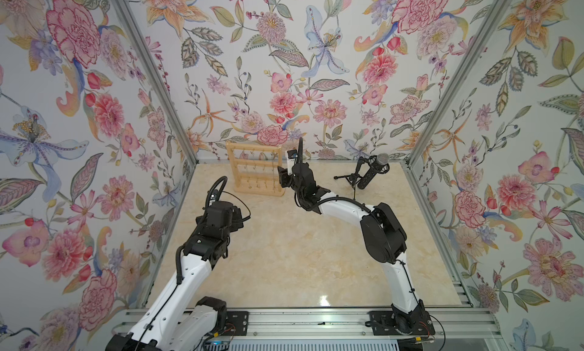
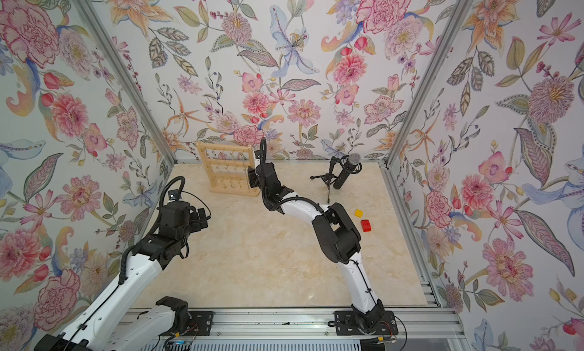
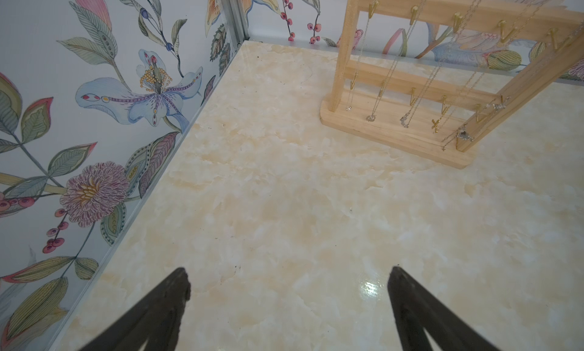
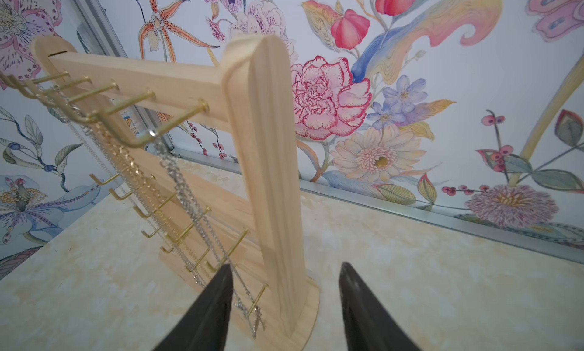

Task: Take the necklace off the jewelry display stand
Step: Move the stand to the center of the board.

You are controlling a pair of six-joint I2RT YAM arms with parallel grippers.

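The light-wood jewelry display stand [image 1: 252, 145] [image 2: 224, 146] stands at the back of the marble table. Several thin chains hang from its gold hooks. In the right wrist view a silver necklace [image 4: 178, 180] hangs from the nearest top hook, down past the lower hooks, with its pendant near the base. My right gripper [image 4: 286, 266] [image 1: 283, 178] is open at the stand's right end. Its jaws are short of the upright post [image 4: 268, 175], and one finger is close beside the silver chain. My left gripper [image 3: 288, 269] [image 1: 238, 215] hangs wide open and empty over bare table, left of the stand [image 3: 379, 134].
A black microphone on a small tripod [image 1: 373, 172] [image 2: 346, 172] stands at the back right. A yellow brick [image 2: 358, 212] and a red brick [image 2: 366, 225] lie beside my right arm's elbow. Floral walls close in three sides, and an aluminium rail runs along the front.
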